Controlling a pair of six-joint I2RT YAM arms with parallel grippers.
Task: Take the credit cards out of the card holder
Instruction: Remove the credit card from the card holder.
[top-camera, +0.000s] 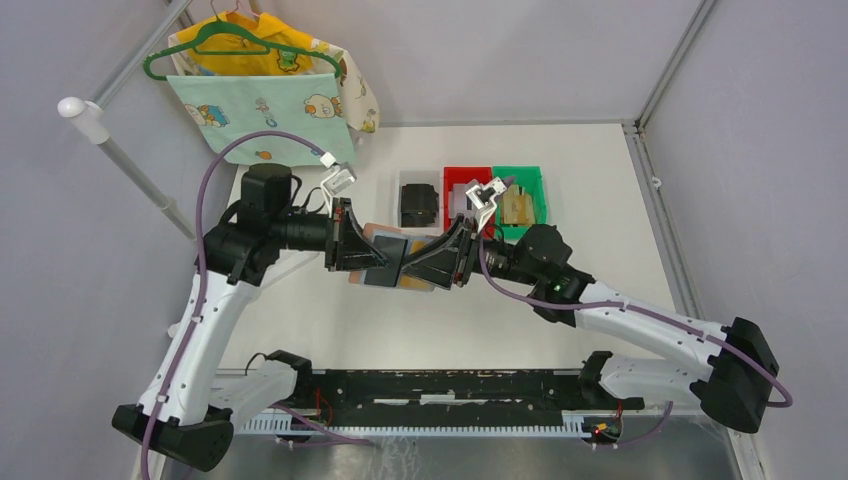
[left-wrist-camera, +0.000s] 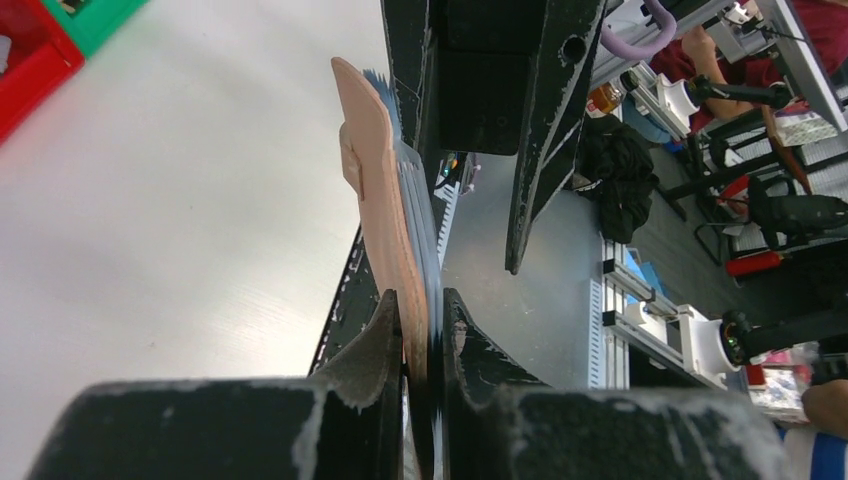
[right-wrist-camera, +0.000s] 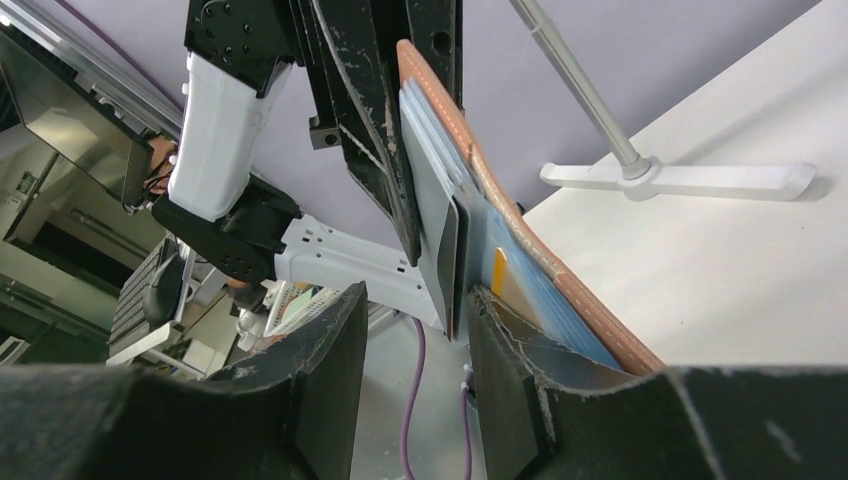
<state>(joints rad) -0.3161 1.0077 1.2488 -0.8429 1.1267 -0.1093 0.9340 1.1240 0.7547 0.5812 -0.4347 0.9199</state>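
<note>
Looking down from the top view: the card holder (top-camera: 385, 272) hangs above the table, held by the left gripper (top-camera: 350, 250) alone, with the right gripper (top-camera: 452, 258) part open around its card. The two black heads cover most of it, but grey cards and an orange-yellow one can be seen in its sleeves. Beyond the card holder is a row of three bins. The white bin (top-camera: 405, 180) holds a black block (top-camera: 418, 205). The red bin (top-camera: 455, 175) is half covered by the right wrist, so its contents are unclear. The green bin (top-camera: 535, 180) holds golden-tan items (top-camera: 516, 205).

Left wrist view: the card holder stands edge-on, pinkish-tan face and closure tab to one side, blue-grey sleeves to the other. The left jaws are closed tight on its near edge. Its far end is in plain view in front of the right gripper's black fingers.

Right wrist view: a grey credit card (right-wrist-camera: 447, 255) pokes out of the card holder's sleeves and lies between the right jaws. These stand part open: one finger sits against the sleeves and the other is well clear of the card, so nothing is pinched. An orange patch shows on a second card deeper in the sleeves. The card holder's lower end is cut off behind the finger.
</note>
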